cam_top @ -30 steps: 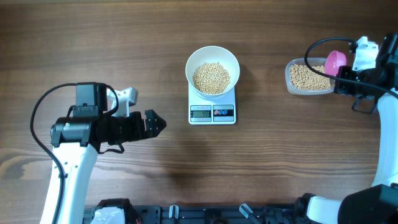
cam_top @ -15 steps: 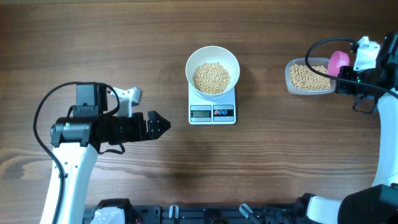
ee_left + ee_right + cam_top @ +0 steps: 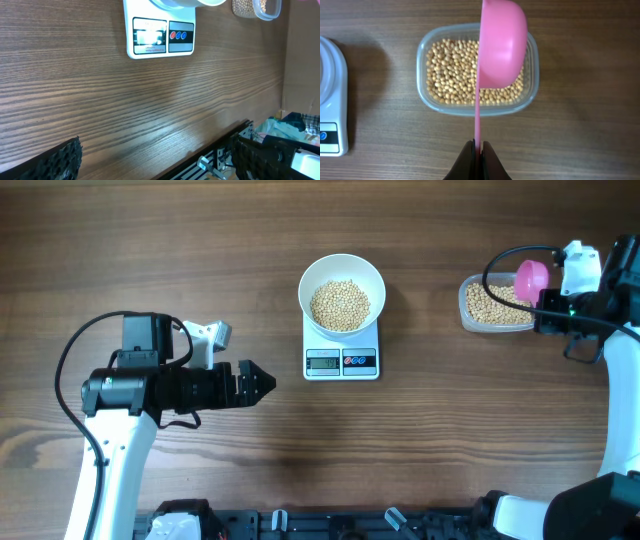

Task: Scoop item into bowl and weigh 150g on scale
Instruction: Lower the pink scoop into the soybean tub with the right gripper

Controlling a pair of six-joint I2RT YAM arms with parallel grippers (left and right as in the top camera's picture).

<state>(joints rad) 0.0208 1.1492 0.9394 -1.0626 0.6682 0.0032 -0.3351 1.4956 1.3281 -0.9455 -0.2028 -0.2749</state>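
pink scoop (image 3: 502,42), pinched by its handle in your right gripper (image 3: 478,150), has slid inward over the tub (image 3: 422,80) of beans (image 3: 450,70), so another dip looks due. farther off, beans lie in the bowl (image 3: 308,290) on the scale (image 3: 341,363); your left gripper (image 3: 262,383), fingers (image 3: 60,160) spread, has crept closer.

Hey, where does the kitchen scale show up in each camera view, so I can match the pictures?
Overhead: the scale is at centre, under the white bowl.
Left wrist: scale at top centre, display facing the camera.
Right wrist: scale cropped at the far left edge.
Shared landmark: the clear container of beans, right of the scale in all three views.
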